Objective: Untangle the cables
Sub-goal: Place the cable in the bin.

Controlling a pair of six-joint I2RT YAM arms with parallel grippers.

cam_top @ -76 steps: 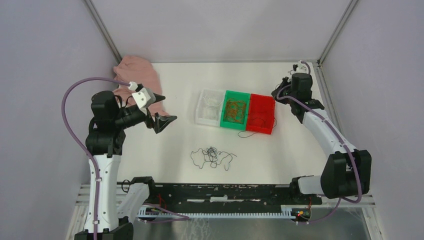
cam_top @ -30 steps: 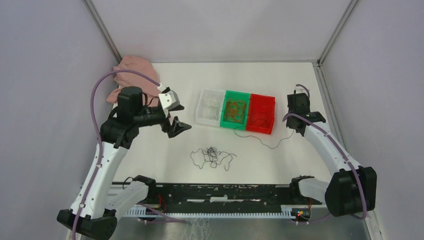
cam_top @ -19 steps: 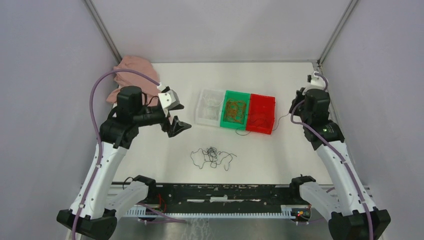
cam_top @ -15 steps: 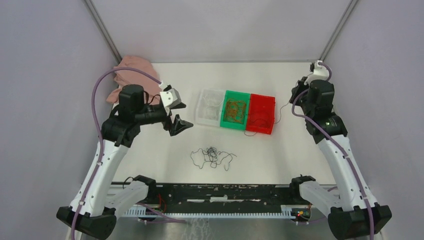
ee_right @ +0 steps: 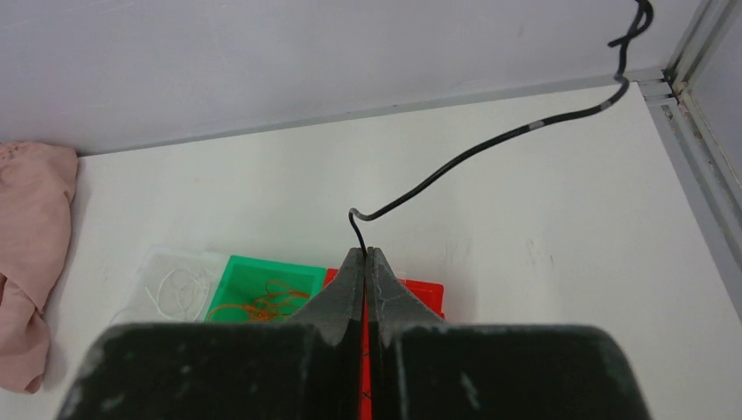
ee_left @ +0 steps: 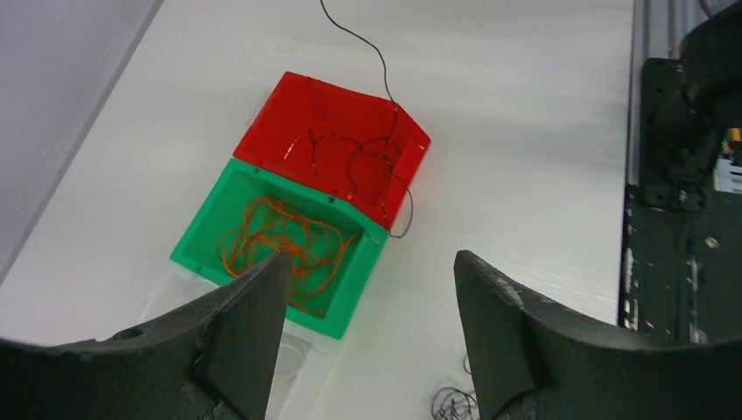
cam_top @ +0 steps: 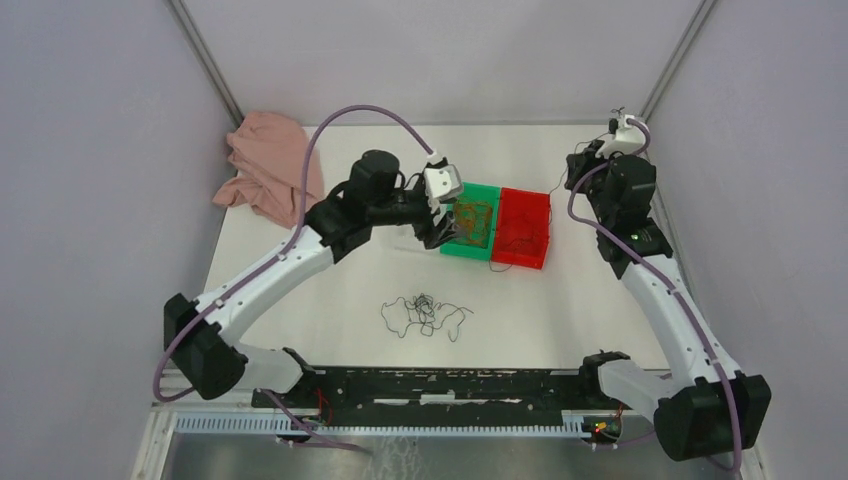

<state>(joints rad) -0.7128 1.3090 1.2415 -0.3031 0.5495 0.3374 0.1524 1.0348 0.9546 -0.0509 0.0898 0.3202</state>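
A loose tangle of thin black cables [cam_top: 425, 315] lies on the white table near the front; its edge shows low in the left wrist view [ee_left: 455, 402]. Three joined bins stand behind it. The green bin [cam_top: 470, 222] holds orange cables [ee_left: 280, 241], the red bin [cam_top: 522, 228] holds black cables [ee_left: 359, 157], and the clear bin [ee_right: 175, 284] holds whitish ones. My left gripper [cam_top: 440, 222] [ee_left: 372, 262] hovers open and empty above the clear and green bins. Raised at the back right, my right gripper [cam_top: 577, 172] [ee_right: 367, 252] is shut on a black cable [ee_right: 490, 144] that trails from the red bin.
A crumpled pink cloth [cam_top: 270, 165] lies in the back left corner. A black rail [cam_top: 440, 385] runs along the table's near edge. Grey enclosure walls and a metal frame post [ee_right: 700, 96] stand close behind my right gripper.
My left arm has swung right from the table's left side to above the bins, jaws slightly narrower. My right gripper has lifted its black cable up toward the back right corner.
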